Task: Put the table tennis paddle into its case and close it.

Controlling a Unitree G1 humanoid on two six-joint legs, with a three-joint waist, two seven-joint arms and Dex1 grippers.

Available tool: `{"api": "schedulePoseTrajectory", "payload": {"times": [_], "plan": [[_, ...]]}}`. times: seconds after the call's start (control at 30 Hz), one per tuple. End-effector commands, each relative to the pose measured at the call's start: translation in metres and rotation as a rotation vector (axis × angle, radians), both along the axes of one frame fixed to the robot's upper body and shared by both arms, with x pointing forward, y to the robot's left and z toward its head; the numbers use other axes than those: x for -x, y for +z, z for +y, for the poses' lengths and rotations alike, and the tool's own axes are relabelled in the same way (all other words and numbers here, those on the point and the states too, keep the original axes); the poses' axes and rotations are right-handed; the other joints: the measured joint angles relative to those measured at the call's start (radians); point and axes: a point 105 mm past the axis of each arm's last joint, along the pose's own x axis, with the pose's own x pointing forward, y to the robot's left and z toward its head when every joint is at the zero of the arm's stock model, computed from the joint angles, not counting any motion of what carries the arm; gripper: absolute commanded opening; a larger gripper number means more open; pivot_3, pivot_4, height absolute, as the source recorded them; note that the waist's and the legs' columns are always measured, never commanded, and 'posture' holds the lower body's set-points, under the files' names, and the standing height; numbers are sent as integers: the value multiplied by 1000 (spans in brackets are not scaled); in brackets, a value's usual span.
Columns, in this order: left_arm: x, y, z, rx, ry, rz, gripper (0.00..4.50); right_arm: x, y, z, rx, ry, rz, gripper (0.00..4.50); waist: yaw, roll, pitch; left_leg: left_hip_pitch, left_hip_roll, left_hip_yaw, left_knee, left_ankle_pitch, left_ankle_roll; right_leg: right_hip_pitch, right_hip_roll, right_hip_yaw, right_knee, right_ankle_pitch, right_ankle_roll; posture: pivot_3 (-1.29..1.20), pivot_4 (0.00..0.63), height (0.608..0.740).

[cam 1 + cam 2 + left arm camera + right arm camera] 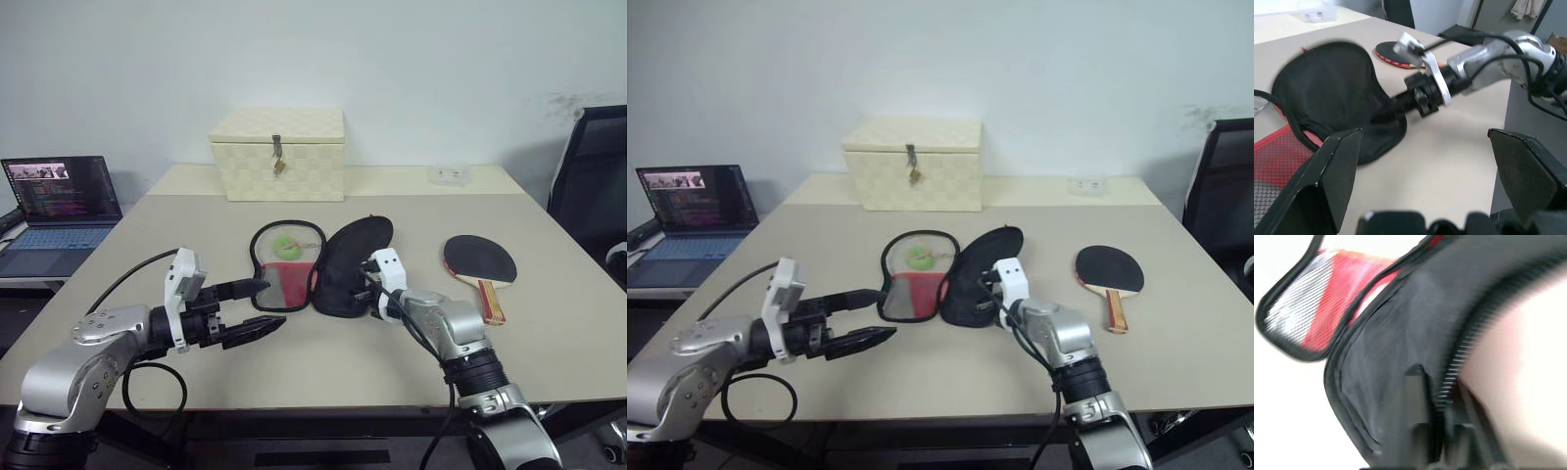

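Right gripper (364,291) pinches the case (338,264); no writing is legible.

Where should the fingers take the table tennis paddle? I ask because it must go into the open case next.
Probably by the pale wooden handle, coming from the robot's side of the table. The table tennis paddle lies flat, apart from the case, with its handle pointing toward the robot and its round black face away. Gripping there leaves the face free to slide in first.

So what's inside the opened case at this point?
The case lies open on the table: a green tag sits in the red, mesh-lined half. The paddle lies apart, to its right. The black flap hides anything beneath it.
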Motion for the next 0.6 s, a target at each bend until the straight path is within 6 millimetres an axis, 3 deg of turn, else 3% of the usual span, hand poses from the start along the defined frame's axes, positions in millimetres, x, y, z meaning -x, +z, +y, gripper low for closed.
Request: {"api": "schedulePoseTrajectory", "payload": {"times": [0.03, 0.33, 0.6], "plan": [[3, 10, -6, -24, -39, -52, 4500, -4, 11, -22, -8, -31, -7, 27, 0, 0, 0, 0, 0, 0, 0, 0, 0, 0, 0, 0, 0, 0, 0, 0, 150, 740], [2, 6, -17, -35, -107, -43, 4500, 8, 4, -89, 95, -90, 39, 27, 1, 0, 0, 0, -1, 0, -2, 0, 0, 0, 0, 0, -2, 0, 0, 0, 150, 740], [-2, 2, -23, -38, -134, -40, 4500, 9, 7, -98, 127, -87, 29, 27, 1, 0, 0, -1, -1, 0, -3, 0, 0, 0, 0, 0, -4, 0, 0, 0, 150, 740]]}}
